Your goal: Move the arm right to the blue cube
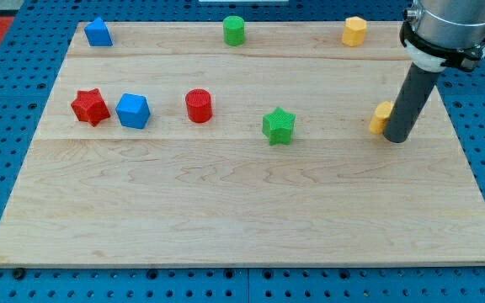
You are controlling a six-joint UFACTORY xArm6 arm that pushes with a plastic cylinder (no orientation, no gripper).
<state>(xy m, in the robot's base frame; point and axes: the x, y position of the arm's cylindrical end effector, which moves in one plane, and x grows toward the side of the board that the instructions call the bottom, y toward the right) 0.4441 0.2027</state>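
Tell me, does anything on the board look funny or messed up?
Nothing looks broken or spilled. The only oddity: a yellow block is half hidden behind my tip at the view's right, far from the blue cube.

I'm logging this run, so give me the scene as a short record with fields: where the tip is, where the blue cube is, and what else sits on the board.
tip: my tip at the view's right, against a partly hidden yellow block
target: blue cube, left of centre, beside the red star block
between tip and target: green star block, red cylinder block
top row: blue house-shaped block, green cylinder block, yellow hexagonal block
surface: wooden board
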